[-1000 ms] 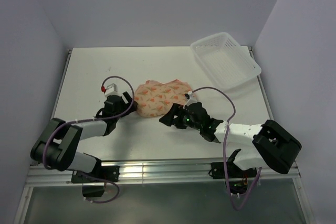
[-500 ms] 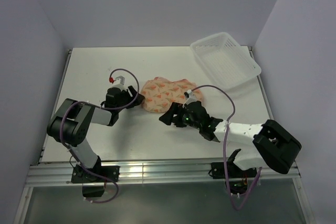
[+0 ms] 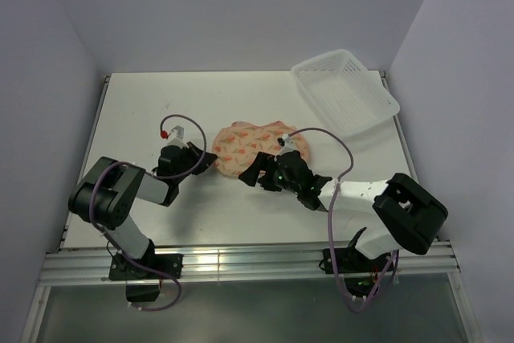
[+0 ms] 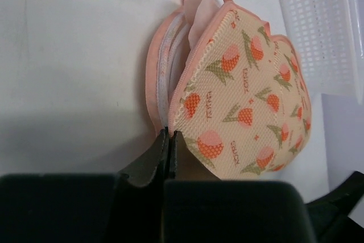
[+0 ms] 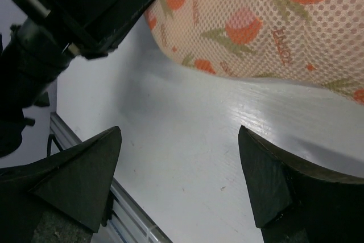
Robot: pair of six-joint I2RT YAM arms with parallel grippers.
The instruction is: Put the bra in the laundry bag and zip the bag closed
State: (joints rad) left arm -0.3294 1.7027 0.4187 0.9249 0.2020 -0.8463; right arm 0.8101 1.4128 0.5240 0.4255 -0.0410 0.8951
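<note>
Puffy two-lobed mesh laundry bag [image 3: 255,145] lying mid-counter [image 3: 144,106].
The left end effector [image 4: 168,140] is pinched tight at the pink zipper edge [image 4: 154,66], where pale fabric shows, perhaps the bra [image 4: 196,15]. The right end effector [image 5: 179,135] stands wide beside the honeycomb weave.

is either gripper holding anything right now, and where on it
The left gripper is shut on the laundry bag, pinching its pink zipper edge; the right gripper is open, holding nothing.

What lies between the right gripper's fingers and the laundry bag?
Only bare table, in the right wrist view: the right gripper stands open, short of the laundry bag.
</note>
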